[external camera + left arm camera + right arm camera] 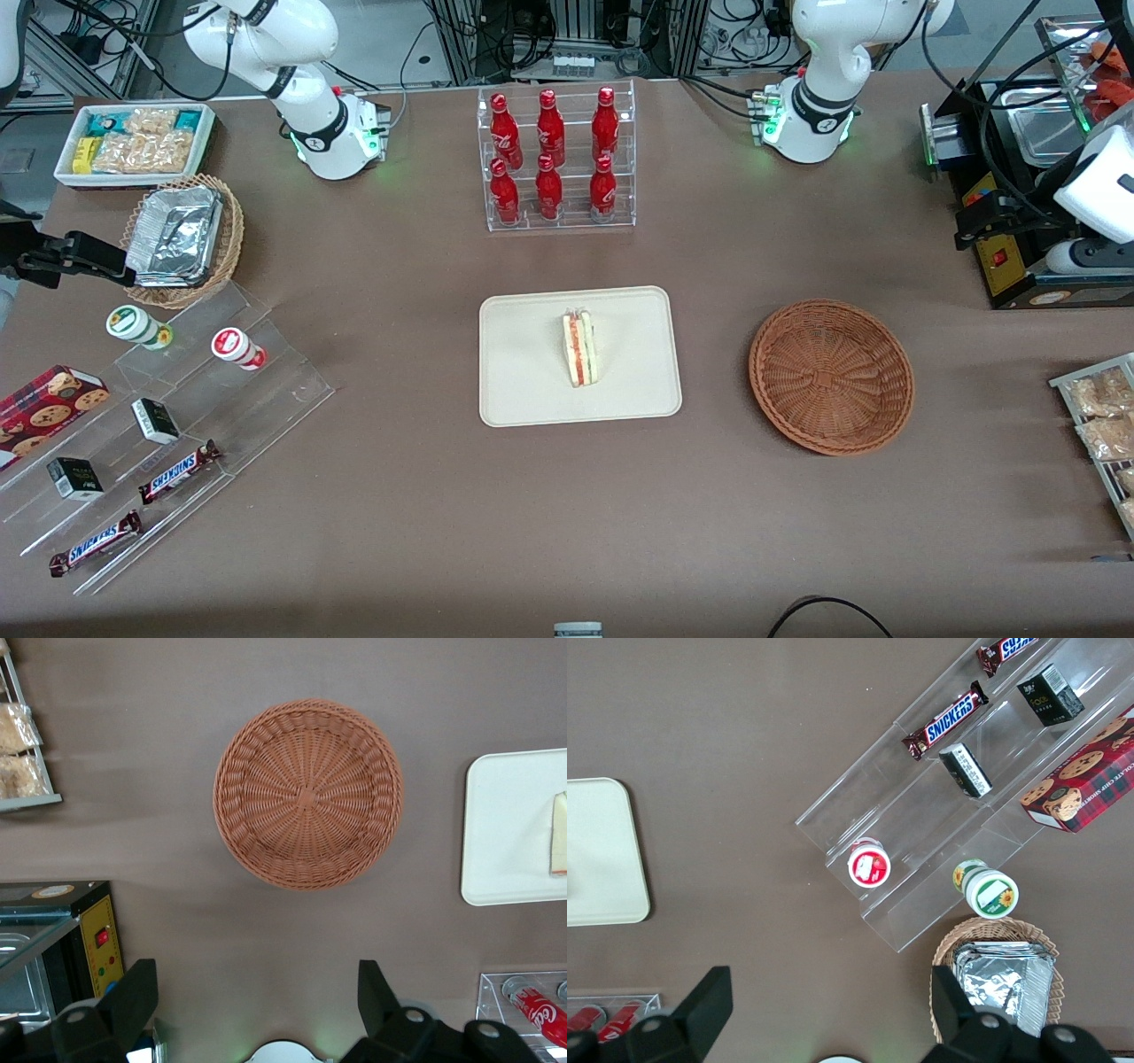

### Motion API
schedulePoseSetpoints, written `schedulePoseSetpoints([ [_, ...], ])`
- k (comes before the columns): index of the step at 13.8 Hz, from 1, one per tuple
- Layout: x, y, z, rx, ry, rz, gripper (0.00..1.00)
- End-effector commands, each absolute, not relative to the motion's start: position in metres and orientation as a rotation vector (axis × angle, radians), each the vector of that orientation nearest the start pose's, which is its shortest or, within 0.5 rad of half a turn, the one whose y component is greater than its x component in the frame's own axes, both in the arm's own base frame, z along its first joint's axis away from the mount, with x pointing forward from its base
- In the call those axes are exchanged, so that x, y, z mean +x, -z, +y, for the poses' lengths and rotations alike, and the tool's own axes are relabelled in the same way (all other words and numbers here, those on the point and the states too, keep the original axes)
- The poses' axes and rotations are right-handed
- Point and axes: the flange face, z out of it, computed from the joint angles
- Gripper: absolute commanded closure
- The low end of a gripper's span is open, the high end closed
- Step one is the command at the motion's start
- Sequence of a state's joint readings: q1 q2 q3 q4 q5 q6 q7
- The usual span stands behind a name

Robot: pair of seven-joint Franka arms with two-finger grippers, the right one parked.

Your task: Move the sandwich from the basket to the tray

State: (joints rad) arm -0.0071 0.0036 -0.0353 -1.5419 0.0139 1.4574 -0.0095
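The sandwich stands on the cream tray at the middle of the table, its red and green filling edge facing up. The round reddish-brown basket sits beside the tray, toward the working arm's end, and holds nothing. My left gripper hovers high at that end of the table, farther from the front camera than the basket, beside a black appliance. In the left wrist view the gripper is open and empty, with the basket, the tray and a sliver of the sandwich below it.
A clear rack of red bottles stands farther back than the tray. The black appliance and a rack of snack bags are at the working arm's end. Acrylic steps with snacks, a foil-filled wicker basket and a white bin lie toward the parked arm's end.
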Motion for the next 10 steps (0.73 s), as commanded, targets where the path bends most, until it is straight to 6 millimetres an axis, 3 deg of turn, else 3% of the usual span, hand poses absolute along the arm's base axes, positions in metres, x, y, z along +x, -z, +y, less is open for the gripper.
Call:
schedulePoseSetpoints([
  [1,0.5522,-0.6312,-0.0472,-3.118,-0.133,0.127,0.00],
  [10,0.5556,-0.6277,-0.0486,-3.122,-0.128,0.113,0.00],
])
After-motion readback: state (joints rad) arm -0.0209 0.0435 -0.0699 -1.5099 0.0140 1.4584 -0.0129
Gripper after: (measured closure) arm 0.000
